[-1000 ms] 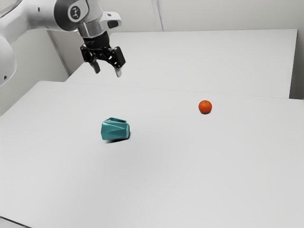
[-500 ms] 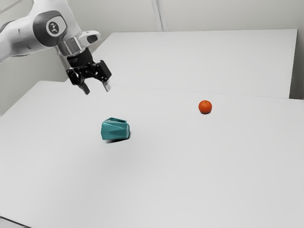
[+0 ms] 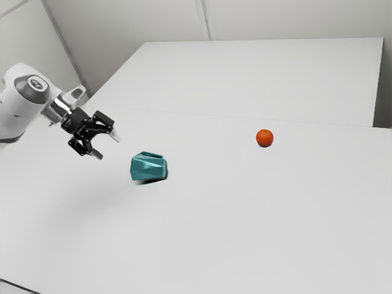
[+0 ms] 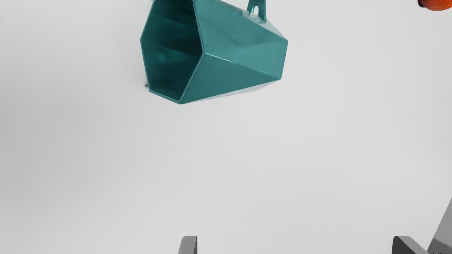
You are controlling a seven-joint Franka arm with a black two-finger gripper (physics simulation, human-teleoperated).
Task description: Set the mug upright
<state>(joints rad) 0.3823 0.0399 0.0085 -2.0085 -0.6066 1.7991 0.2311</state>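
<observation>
So the teal mug (image 3: 148, 168) is lying on its side on the white worktop (image 3: 245, 233), with a dark bit of shadow right under it. Going by the exterior view, and using the mug as the middle of the clock, the black claw (image 3: 108, 146) is near it at about 10 o'clock, touching nothing. It's tilted, with the tips aimed down toward roughly 4 o'clock, and the white arm (image 3: 18, 113) comes in from somewhere between 9 and 10 o'clock of that view. Claw's wide, btw: in the wrist view the two fingers (image 4: 189, 245) are well apart with bare worktop between them, and the mug is out past the tips. You can look straight into the mug's dark mouth (image 4: 169, 56) from there, and the handle (image 4: 262, 12) is on the side facing away from the fingers, partly cut off. There's also an orange (image 3: 264, 138) on the worktop, well apart from the mug, between 2 and 3 o'clock of it in the exterior view. The mug's closed end is the one nearer that orange.
</observation>
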